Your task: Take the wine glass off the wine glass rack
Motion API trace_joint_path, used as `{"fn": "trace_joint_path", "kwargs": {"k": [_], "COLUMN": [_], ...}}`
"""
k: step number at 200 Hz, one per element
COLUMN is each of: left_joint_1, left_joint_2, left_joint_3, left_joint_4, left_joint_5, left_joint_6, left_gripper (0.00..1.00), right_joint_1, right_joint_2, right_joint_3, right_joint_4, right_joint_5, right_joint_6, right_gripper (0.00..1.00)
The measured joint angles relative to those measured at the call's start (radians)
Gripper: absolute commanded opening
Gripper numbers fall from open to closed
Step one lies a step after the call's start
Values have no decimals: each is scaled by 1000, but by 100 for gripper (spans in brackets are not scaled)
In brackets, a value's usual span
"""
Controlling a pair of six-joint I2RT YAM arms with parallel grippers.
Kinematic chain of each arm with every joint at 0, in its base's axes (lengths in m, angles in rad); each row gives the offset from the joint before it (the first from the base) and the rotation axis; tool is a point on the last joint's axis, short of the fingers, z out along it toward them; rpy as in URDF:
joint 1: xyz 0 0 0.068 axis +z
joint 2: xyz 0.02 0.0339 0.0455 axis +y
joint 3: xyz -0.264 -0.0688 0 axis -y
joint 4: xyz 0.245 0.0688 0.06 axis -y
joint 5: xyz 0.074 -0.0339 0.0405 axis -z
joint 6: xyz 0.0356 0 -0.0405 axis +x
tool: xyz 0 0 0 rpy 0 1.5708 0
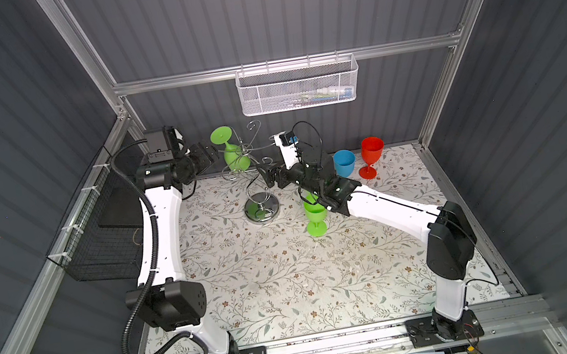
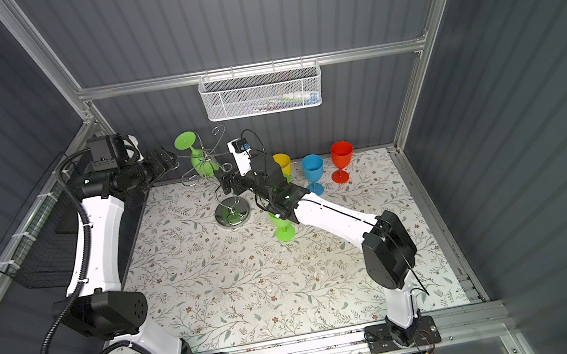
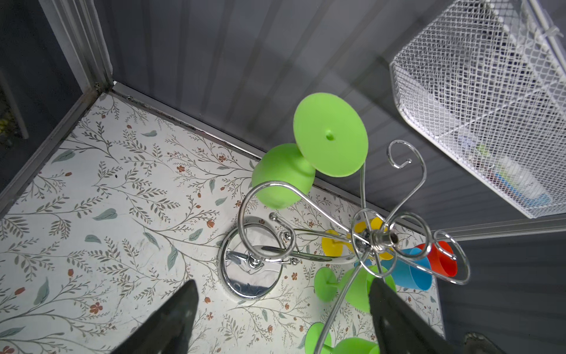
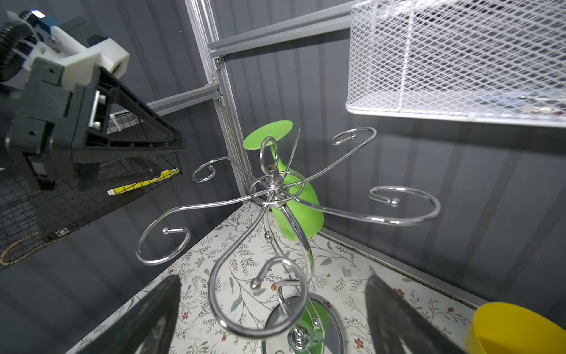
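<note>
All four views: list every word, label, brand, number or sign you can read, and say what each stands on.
No text can be read anywhere.
Packets in the white mesh basket: printed labels, too blurred to read.
Yellow strip in the black wire basket: no legible print.
Wine glass rack: no markings seen.

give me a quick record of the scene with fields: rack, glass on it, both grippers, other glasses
rack: wine glass rack upright on the table, near the back wall
hanging: one green wine glass, upside down on a rear arm
left gripper: open, empty, beside that glass, apart from it
right gripper: open, empty, near the rack's front arms
standing on table: second green glass, blue glass, red glass, yellow glass
</note>
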Motion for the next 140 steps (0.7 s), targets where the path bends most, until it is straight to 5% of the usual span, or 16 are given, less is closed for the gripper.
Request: {"fn": "trace_joint_path", "kwargs": {"k": [140], "left_joint_1": [3], "left_joint_2": [37], "left_joint_3": [34], "left_joint_4": [6], "left_joint_5": [10], "left_joint_6": [-29], "left_gripper": [88], "right_joint_1": [-82], "right_joint_2": [-50], "right_joint_3": [-103], "right_joint_4": [69], "right_joint_5": [-102], "right_joint_6": [-52], "right_gripper": [94]}}
